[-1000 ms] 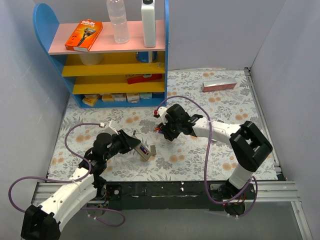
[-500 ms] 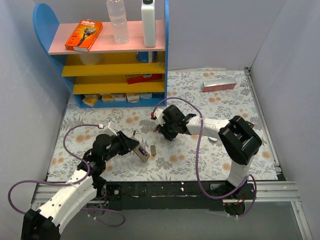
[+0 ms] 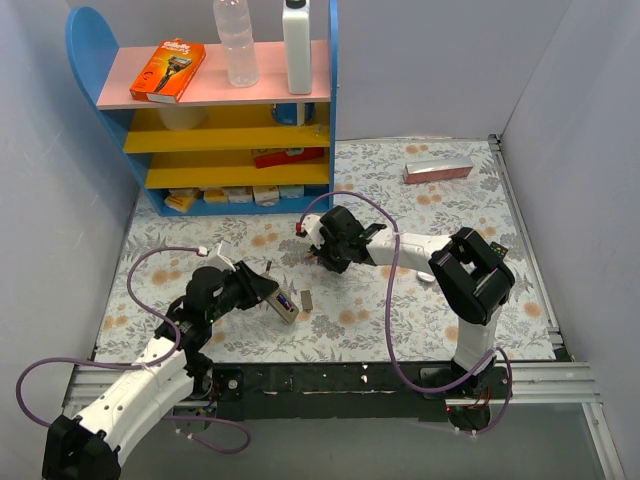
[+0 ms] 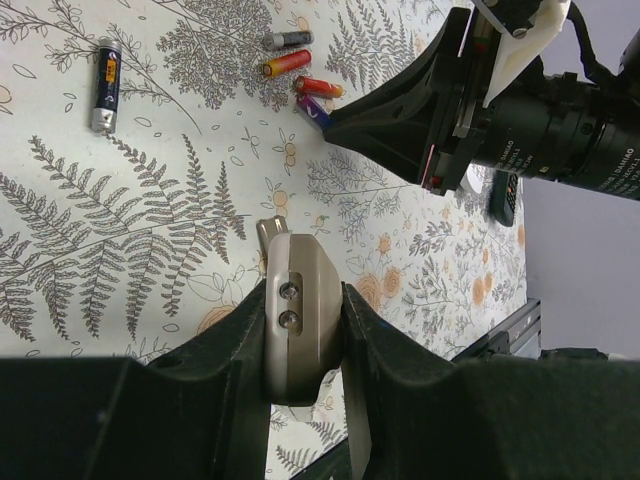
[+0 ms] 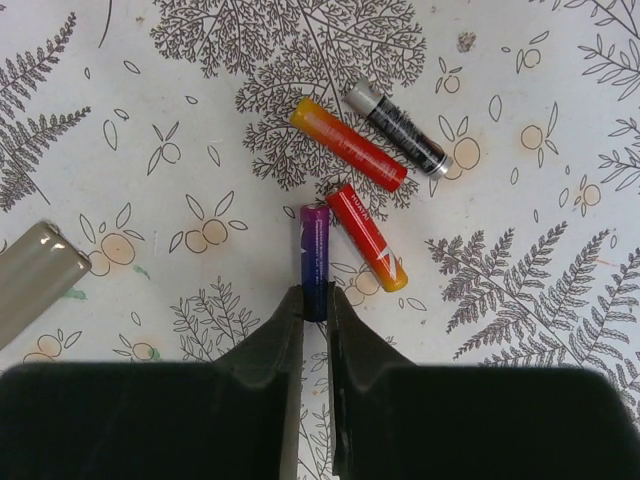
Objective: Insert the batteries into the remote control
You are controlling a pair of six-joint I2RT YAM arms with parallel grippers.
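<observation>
My left gripper is shut on the grey-beige remote control, seen end-on, and holds it just above the table. Several batteries lie together on the floral cloth: a blue-purple one, a red one, a red-orange one and a black one. My right gripper is down on the cloth, with its fingertips closed on the near end of the blue-purple battery, which lies flat. In the top view my right gripper is just right of the left one.
A lone black battery lies apart to the left. A small grey-beige piece lies near the remote. A blue shelf unit stands at the back left, a pink box at the back right. Grey walls enclose the table.
My right gripper has moved left and a little farther back onto the batteries, and its arm has folded in. The left arm with the remote has barely shifted.
</observation>
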